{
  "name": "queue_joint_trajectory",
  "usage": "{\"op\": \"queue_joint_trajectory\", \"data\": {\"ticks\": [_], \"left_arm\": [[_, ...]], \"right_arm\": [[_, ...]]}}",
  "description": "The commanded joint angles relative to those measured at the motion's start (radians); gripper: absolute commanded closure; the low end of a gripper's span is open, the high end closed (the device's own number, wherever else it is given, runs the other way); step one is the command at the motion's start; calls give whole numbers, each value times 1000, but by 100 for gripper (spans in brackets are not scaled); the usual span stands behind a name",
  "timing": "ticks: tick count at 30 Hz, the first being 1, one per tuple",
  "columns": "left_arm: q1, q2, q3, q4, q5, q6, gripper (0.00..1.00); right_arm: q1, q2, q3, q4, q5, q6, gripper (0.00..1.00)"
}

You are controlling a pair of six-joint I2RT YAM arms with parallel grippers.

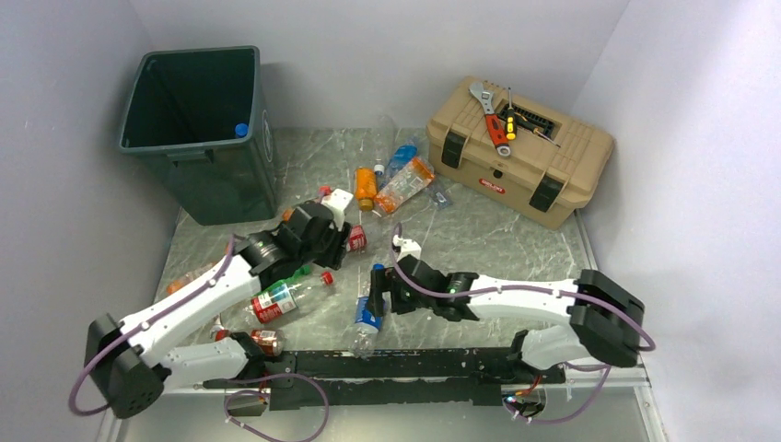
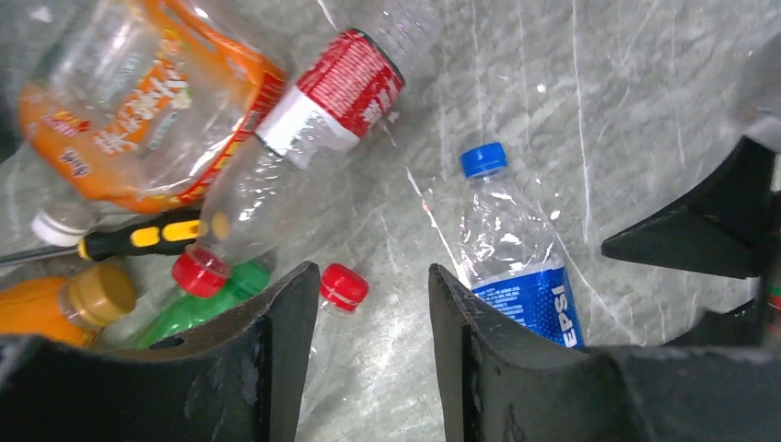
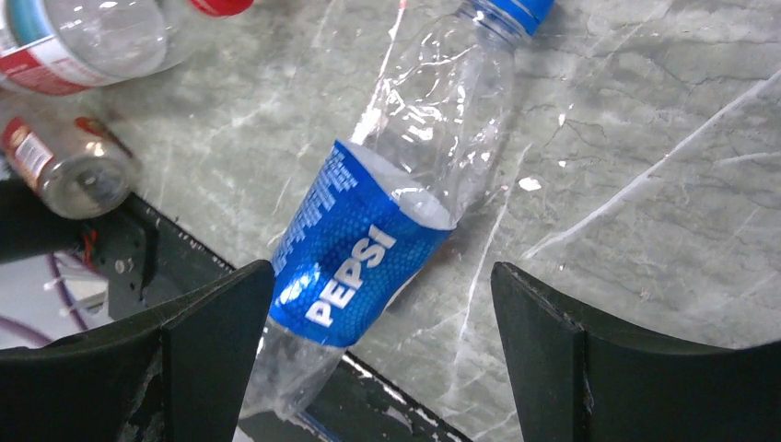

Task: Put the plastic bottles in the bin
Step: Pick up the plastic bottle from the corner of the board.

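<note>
Pepsi bottle (image 3: 368, 249) flat under low, wide-spread right fingers (image 3: 207, 345); left fingers (image 2: 276, 350) parted, empty.

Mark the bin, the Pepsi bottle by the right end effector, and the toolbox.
bin (image 1: 226, 189), top view, front wall.
Pepsi bottle (image 3: 355, 258), right wrist view, blue label.
toolbox (image 1: 488, 170), top view, front face.

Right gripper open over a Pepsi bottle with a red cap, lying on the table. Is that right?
No: the cap is blue, not red, as the right wrist view shows. The right gripper is open over the Pepsi bottle, which lies on the table.
</note>
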Motion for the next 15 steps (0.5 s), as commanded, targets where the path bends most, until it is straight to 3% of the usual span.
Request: {"op": "queue_joint_trajectory", "data": {"ticks": [1,7,15], "left_arm": [[2,-117,-35,48,-127,-39,46],[2,-189,-46,41,-182,-48,43],[2,-251,-50,37,-216,-52,40]], "right_arm": [[2,83,104,-54,47,63,7],[7,223,215,-145,52,67,7],[33,325,234,-205,54,55,19]]}}
